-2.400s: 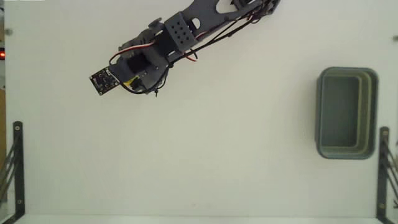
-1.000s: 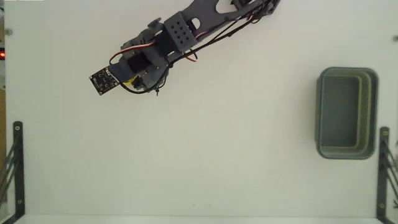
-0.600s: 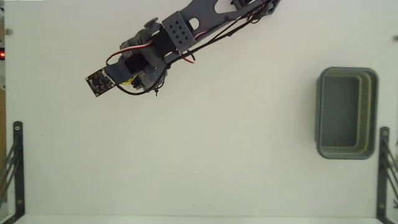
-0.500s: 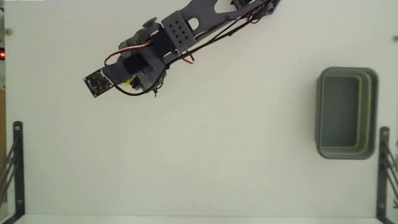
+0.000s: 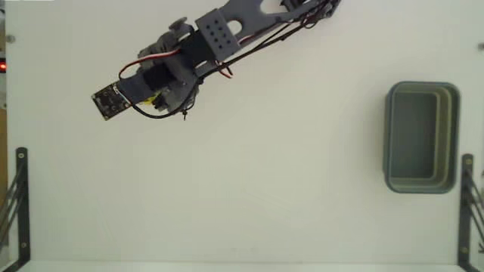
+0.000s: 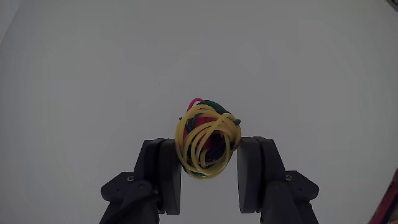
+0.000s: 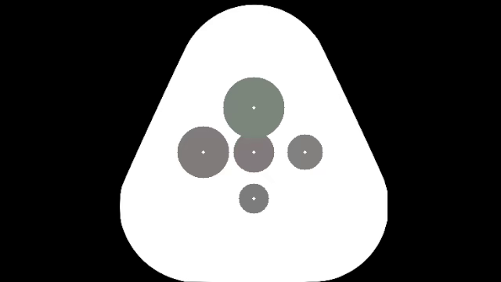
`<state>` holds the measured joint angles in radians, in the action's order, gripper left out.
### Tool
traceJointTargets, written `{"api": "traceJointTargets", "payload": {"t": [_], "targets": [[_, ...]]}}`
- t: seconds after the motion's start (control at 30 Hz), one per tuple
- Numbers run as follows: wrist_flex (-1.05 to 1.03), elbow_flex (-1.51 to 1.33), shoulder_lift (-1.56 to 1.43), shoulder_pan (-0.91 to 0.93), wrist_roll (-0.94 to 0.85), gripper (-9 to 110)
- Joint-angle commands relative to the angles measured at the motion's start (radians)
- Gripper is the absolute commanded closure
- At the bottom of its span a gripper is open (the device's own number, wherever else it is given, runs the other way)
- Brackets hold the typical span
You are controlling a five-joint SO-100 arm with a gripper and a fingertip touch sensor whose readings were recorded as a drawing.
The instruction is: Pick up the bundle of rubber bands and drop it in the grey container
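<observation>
**Bundle pinched in the hand, container well off to the side**

Your hand (image 6: 208, 165) is closed narrow on the bundle of rubber bands (image 6: 207, 138), with one dark finger (image 6: 163, 171) pressed against each flank of the clump. The grip sits low on the bundle, so most of the yellow loops bulge out ahead of the fingertips, with red and green strands showing behind them. That low pinch probably comes from closing on a soft, springy knot: the loops squash between the pads and the free part puffs out beyond them. Judge the hold as adequate but not deep; a loose loop could slip if you jerk the arm.

The wrist view gives you the grasp itself: contact on both sides, the bundle centred between the fingers, nothing but plain white table (image 6: 93, 68) beyond it. It tells you nothing about where the target is.

The fixed view fills that gap. It shows the arm (image 5: 189, 60) stretched toward the upper left of the picture, and the grey container (image 5: 454, 136), an open rectangular tub, well apart from the hand at the right edge. There the bundle is hidden beneath the wrist, apart from a speck of yellow, so you cannot confirm the grip from it.

The carry across to the tub is, by my reading, what remains.
</observation>
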<state>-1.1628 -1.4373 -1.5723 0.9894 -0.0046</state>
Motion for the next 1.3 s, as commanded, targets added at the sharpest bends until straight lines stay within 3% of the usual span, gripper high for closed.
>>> {"api": "traceJointTargets", "payload": {"t": [0.0, 0.5, 1.27], "targets": [[-0.048, 0.095, -0.031, 0.009, 0.005, 48], [-0.240, 0.353, 0.035, 0.009, 0.005, 48], [-0.246, 0.361, 0.037, 0.007, 0.005, 48]]}}
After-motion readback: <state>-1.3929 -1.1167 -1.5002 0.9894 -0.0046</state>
